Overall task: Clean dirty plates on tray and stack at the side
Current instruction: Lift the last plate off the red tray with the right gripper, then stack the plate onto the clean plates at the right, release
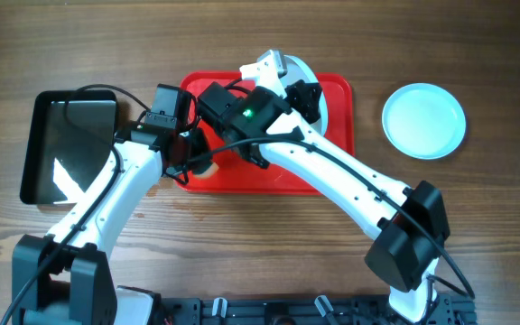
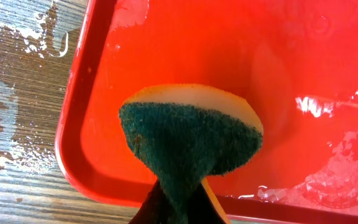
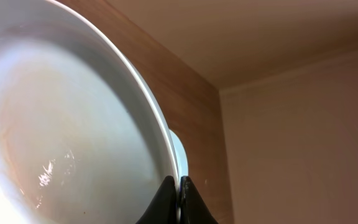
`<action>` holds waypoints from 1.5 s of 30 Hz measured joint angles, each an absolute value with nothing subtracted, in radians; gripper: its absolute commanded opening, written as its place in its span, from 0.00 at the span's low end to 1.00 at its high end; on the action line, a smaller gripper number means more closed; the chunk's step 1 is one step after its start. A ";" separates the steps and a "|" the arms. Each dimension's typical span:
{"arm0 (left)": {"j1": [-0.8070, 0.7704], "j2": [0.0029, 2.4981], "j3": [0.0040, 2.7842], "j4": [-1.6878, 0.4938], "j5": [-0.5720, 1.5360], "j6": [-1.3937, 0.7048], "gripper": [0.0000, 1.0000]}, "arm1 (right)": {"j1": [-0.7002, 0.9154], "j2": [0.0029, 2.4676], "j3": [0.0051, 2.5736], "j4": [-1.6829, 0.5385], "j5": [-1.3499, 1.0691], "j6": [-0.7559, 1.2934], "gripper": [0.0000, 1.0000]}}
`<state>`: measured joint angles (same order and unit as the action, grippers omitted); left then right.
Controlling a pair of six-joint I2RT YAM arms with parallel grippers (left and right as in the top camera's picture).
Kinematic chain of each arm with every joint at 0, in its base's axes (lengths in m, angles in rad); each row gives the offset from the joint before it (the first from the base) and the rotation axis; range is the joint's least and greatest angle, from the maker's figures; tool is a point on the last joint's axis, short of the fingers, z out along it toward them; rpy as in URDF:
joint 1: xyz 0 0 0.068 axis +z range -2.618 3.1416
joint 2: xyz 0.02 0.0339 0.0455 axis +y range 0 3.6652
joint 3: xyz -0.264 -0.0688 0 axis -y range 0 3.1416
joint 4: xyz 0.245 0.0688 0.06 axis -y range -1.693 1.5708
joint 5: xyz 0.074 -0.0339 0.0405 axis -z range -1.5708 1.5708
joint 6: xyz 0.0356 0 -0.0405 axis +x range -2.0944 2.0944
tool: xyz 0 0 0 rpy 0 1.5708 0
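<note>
**One plate out, one in hand, third nowhere in sight**

Our right tool (image 3: 178, 190) is clamped on the rim of a plate (image 3: 61, 124), tipped up on edge over the far side of the tray (image 1: 337, 126). There's maybe a faint orange haze on it, so we reckon it wants scrubbing. Our left tool (image 1: 195, 153) pinches the sponge (image 2: 188, 140), tray corner just below it. Well off to the right tool's outer side, a second plate (image 1: 424, 120) sits on the table (image 1: 477, 235), probably done.
</note>
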<state>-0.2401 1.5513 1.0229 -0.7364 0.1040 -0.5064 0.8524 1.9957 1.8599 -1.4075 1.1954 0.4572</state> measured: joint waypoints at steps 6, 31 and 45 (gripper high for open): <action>-0.240 1.551 1.023 -0.735 0.104 -0.506 0.04 | 0.852 1.996 1.860 -1.408 1.203 0.447 0.05; -0.240 1.551 1.023 -0.706 0.104 -0.506 0.04 | 0.852 1.996 1.860 -1.388 1.140 0.447 0.04; -0.240 1.551 1.023 -0.699 0.107 -0.506 0.04 | 0.841 1.996 1.860 -1.425 0.990 0.449 0.05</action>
<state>-0.2401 1.5513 1.0229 -0.6987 0.1070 -0.5064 0.8413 1.9961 1.8595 -1.4254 0.9901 0.4492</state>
